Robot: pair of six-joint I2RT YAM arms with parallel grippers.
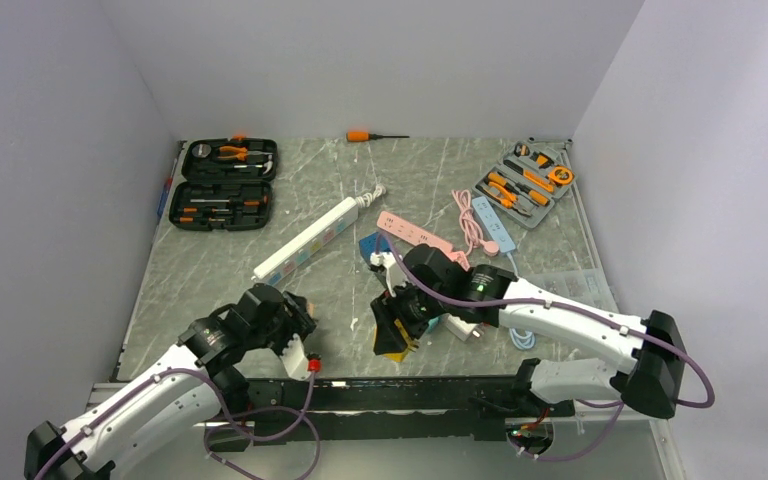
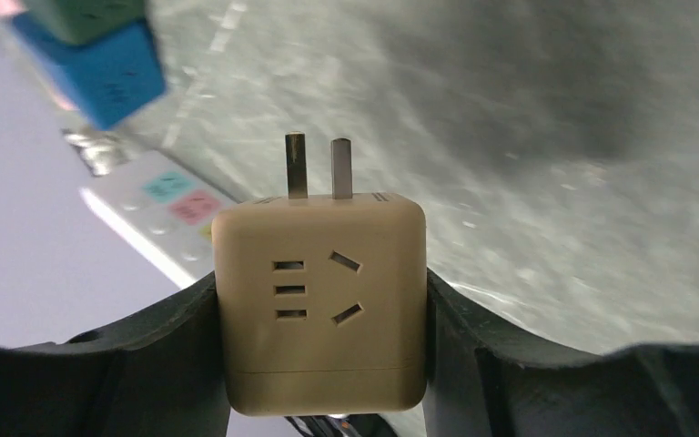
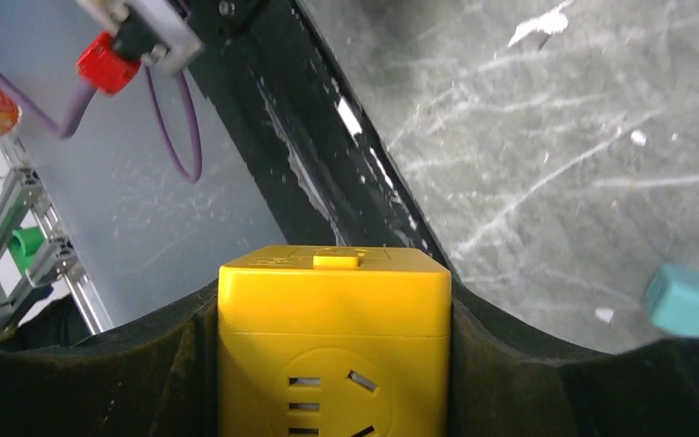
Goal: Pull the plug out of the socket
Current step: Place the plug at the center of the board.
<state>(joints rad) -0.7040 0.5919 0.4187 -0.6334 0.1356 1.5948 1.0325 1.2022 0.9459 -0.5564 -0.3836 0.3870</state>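
- Top view: my left claw [image 1: 285, 312] sits low over the table [image 1: 210, 270] at about 7 o'clock. I cannot make out its load from up here.
- My right claw [image 1: 397, 330] is at about 6 o'clock, well apart from the left one, with the yellow socket [image 1: 400, 345] in its jaws.
- A white strip [image 1: 310, 240] lies diagonally mid-table. A pink strip [image 1: 415, 232] lies at its 3 o'clock.
- Tool cases lie open at 11 o'clock [image 1: 222, 185] and 1 o'clock [image 1: 525, 185]. A screwdriver [image 1: 375, 135] lies at 12.
- Left wrist: the left claw [image 2: 319, 282] is clamped on the plug [image 2: 319, 309], a beige cube, with a finger [image 2: 173, 328] pressed to each side.
- Its two prongs [image 2: 296, 166] point to 12 o'clock, bare, above the table.
- The white strip [image 2: 159, 209] is at 10 o'clock and a blue cube [image 2: 100, 73] at 11.
- Right wrist: the right claw [image 3: 332, 300] grips the socket [image 3: 332, 346] on both flanks, with its slotted face toward me.
- A teal block [image 3: 692, 305] shows at 3 o'clock. A red cap [image 3: 100, 64] with a purple cable [image 3: 177, 127] is at 10.
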